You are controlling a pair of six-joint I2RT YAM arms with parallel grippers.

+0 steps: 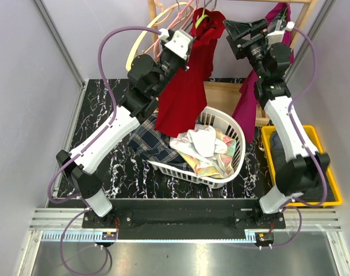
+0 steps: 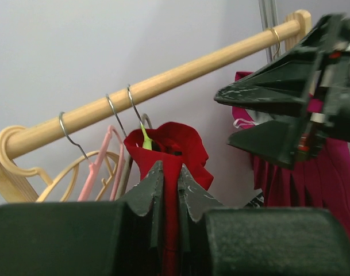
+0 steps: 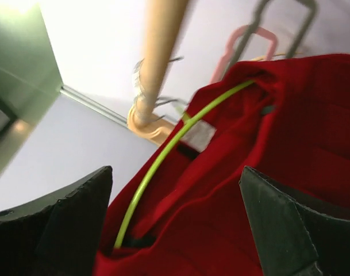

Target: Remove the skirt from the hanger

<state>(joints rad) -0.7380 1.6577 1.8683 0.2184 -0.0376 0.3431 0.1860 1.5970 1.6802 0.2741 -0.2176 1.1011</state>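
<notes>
A red skirt (image 1: 186, 86) hangs from a lime-green hanger (image 1: 201, 19) on the wooden rail (image 2: 163, 83). My left gripper (image 1: 186, 54) is shut on the skirt's fabric (image 2: 170, 190), just below its waistband (image 2: 169, 141). My right gripper (image 1: 235, 35) is open, level with the waistband on its right side. In the right wrist view the green hanger (image 3: 163, 155) runs inside the open waistband (image 3: 249, 161), which lies between my two fingers (image 3: 77, 213).
A white laundry basket (image 1: 235, 129) with folded clothes stands below the skirt. A plaid cloth (image 1: 146, 141) lies to its left. A magenta garment (image 1: 252, 100) hangs at the right. Empty pink and cream hangers (image 2: 97, 167) hang on the rail's left. A yellow bin (image 1: 330, 167) sits at the right.
</notes>
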